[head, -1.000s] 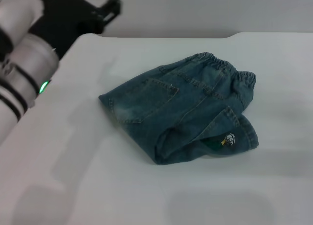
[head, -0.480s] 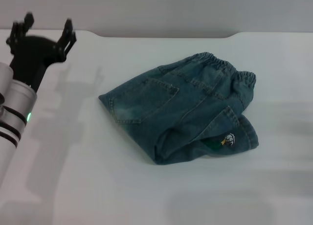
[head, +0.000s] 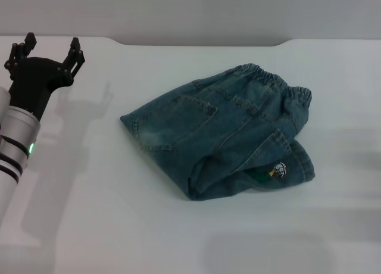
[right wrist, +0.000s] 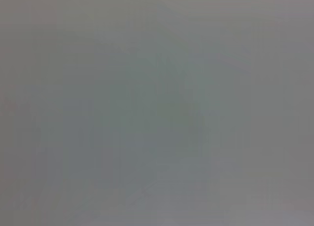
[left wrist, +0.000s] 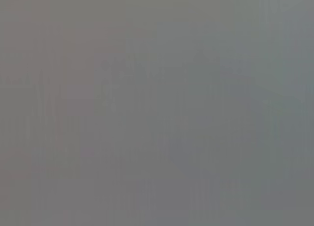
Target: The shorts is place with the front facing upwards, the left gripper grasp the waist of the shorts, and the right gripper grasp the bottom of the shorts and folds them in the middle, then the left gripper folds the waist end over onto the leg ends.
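The blue denim shorts [head: 223, 134] lie folded into a compact bundle in the middle of the white table, back pockets up. Their ruched elastic waist [head: 280, 83] lies at the far right. The leg ends [head: 283, 173], with the small cartoon patch [head: 278, 170], peek out beneath at the near right. My left gripper [head: 46, 47] hovers at the far left of the table, well away from the shorts, open with nothing between its pronged fingers. The right gripper is out of view. Both wrist views show only plain grey.
The white table [head: 119, 214] stretches all around the shorts. Its far edge [head: 202, 43] runs across the top, with a raised step toward the right.
My left arm has pulled back toward the left and nearer me, dropping lower in the head view. The shorts have not moved.
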Robot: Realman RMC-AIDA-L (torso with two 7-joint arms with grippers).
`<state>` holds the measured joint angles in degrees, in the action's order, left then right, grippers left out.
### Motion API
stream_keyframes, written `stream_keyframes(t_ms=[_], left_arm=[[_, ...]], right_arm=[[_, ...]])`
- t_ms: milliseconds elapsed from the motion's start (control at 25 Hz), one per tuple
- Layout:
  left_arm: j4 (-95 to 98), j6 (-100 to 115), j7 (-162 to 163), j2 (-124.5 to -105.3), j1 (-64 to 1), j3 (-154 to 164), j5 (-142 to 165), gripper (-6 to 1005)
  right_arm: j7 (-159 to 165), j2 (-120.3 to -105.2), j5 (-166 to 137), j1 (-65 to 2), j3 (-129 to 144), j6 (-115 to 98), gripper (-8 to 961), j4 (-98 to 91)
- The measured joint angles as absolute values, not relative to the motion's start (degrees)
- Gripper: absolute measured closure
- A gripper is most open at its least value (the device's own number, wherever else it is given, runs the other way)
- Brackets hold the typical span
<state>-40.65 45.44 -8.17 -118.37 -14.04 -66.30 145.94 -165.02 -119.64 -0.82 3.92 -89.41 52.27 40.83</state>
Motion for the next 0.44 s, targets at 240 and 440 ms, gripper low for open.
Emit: stream_keyframes(t_ms=[240,440], left_arm=[[-40.43,45.37,-6.38,-118.22,-13.88,-65.76,146.3,150],[-40.55,45.38,-6.34,-118.15,-13.8,-64.94,146.42,150]], right_arm=[[-165.17,-119.54,-1.21,3.08,-89.23,55.03,292,38.89],[-165.2,-119.5,-1.31,2.94,-89.48,56.31,274,38.1]])
